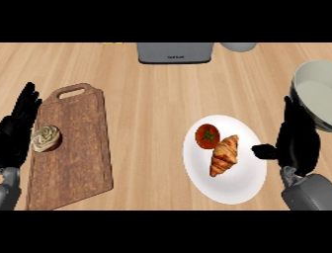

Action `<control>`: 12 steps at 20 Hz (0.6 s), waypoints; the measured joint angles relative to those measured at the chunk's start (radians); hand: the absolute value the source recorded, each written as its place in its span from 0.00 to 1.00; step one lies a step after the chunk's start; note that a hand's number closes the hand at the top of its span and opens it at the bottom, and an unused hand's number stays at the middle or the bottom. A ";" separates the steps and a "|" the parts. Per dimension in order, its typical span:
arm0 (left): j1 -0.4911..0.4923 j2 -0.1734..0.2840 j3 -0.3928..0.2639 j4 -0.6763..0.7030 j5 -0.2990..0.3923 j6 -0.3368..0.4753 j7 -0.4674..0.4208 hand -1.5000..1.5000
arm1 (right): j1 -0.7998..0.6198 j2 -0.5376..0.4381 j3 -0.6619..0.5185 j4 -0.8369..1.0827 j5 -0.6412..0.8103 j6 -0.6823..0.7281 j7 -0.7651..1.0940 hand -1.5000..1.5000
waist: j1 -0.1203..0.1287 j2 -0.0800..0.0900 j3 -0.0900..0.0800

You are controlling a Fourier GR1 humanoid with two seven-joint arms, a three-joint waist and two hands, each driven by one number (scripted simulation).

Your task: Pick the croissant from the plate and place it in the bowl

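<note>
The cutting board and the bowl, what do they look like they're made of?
The cutting board looks like dark wood with a matte finish: visible grain streaks. The bowl could be glazed ceramic or metal: smooth, pale grey-green inside, with a soft sheen; the look leaves it open.

There is a single view, taken from the robot's head and aimed steeply down onto the wooden desk (161,99). It faces away from the body, so both forearms enter from the lower edge, the left hand (8,136) at the left border and the right hand (297,141) near the right. The far side of the desk lies along the top, where a grey appliance (175,53) is cut off. The bowl (329,94) is cropped at the right edge. No second view overlaps it.
</note>
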 measured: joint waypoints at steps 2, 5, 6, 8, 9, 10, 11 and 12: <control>-0.002 0.001 -0.001 0.003 0.002 -0.009 -0.003 0.50 | -0.049 0.025 0.016 -0.044 0.060 0.093 0.084 0.00 | 0.007 0.002 0.002; -0.018 0.000 -0.002 0.001 0.007 -0.021 0.001 0.50 | -0.121 0.086 0.029 -0.062 0.091 0.240 0.168 0.00 | 0.022 0.009 0.004; -0.023 -0.001 -0.006 -0.001 0.006 -0.023 0.005 0.50 | -0.142 0.105 0.028 -0.059 0.086 0.287 0.184 0.00 | 0.026 0.011 0.005; -0.024 0.000 -0.004 -0.003 0.009 -0.028 0.007 0.50 | -0.171 0.134 0.014 -0.051 0.065 0.376 0.207 0.00 | 0.032 0.013 0.006; -0.028 -0.002 -0.004 -0.003 0.010 -0.028 0.008 0.50 | -0.184 0.155 0.009 -0.040 0.058 0.408 0.218 0.00 | 0.034 0.015 0.007; -0.025 0.003 0.002 0.003 0.014 -0.036 0.001 0.50 | -0.195 0.168 -0.004 -0.026 0.045 0.438 0.223 0.00 | 0.037 0.017 0.008; -0.022 0.002 0.002 -0.002 0.015 -0.038 0.003 0.50 | -0.207 0.189 -0.016 -0.014 0.036 0.463 0.232 0.00 | 0.040 0.017 0.008; -0.022 0.001 0.002 -0.001 0.012 -0.036 0.000 0.50 | -0.216 0.205 -0.028 0.004 0.023 0.486 0.235 0.00 | 0.042 0.019 0.009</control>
